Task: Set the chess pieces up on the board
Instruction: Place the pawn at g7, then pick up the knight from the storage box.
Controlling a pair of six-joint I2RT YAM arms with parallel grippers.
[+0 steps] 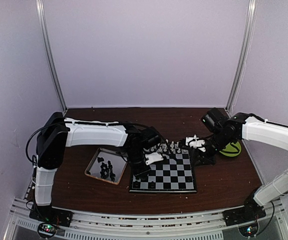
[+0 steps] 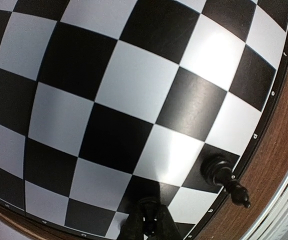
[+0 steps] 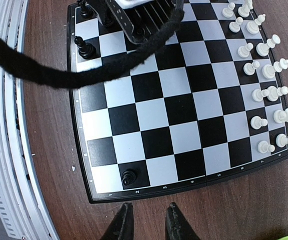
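The board (image 1: 166, 172) lies mid-table, with white chess pieces (image 1: 174, 147) in two rows along its far edge; they also show in the right wrist view (image 3: 264, 75). My left gripper (image 1: 142, 170) is low over the board's near left corner, shut on a black piece (image 2: 150, 214) that stands on a dark square. Another black piece (image 2: 218, 172) stands on the edge square beside it. My right gripper (image 3: 149, 222) is open and empty over the bare table just off the board's right edge, near a lone black pawn (image 3: 128, 177).
A silver tray (image 1: 94, 161) left of the board holds several loose black pieces (image 1: 106, 170). A green round object (image 1: 231, 148) lies right of the board. The left arm's black cable (image 3: 58, 70) hangs across the board. The metal rail (image 3: 3, 125) runs along the table's near edge.
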